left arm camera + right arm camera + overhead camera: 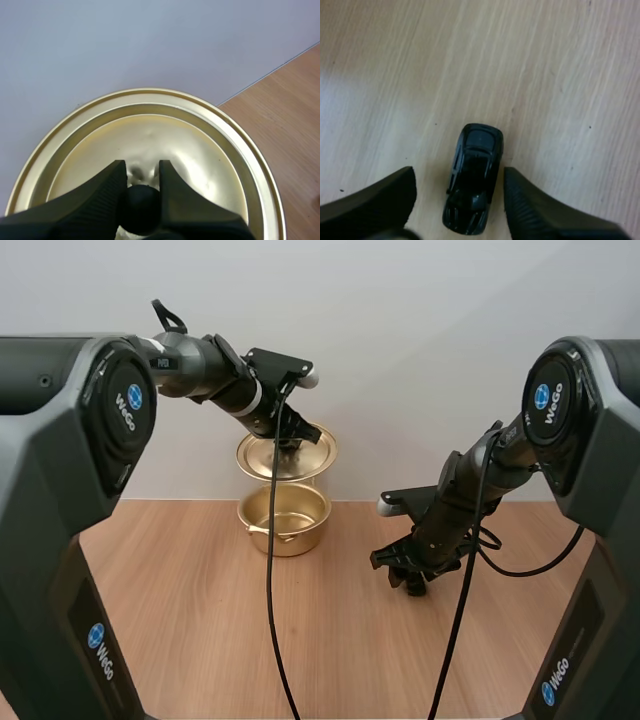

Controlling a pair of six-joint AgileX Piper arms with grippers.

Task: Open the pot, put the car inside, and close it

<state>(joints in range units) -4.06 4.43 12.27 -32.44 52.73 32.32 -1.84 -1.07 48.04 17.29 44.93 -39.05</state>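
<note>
A gold pot (285, 519) stands open at the back of the wooden table. Its gold lid (286, 452) hangs tilted in the air just above and behind it. My left gripper (287, 435) is shut on the lid's black knob (141, 207); the lid's face (200, 150) spreads out beyond the fingers. A small black toy car (474, 177) lies on the table between the fingers of my right gripper (457, 202), which stand apart on either side of it. In the high view my right gripper (408, 575) is low over the table, right of the pot, with the car partly showing beneath it.
The wooden table (200, 620) runs bare in front of the pot and between the two arms. A pale wall closes off the table's far edge right behind the pot.
</note>
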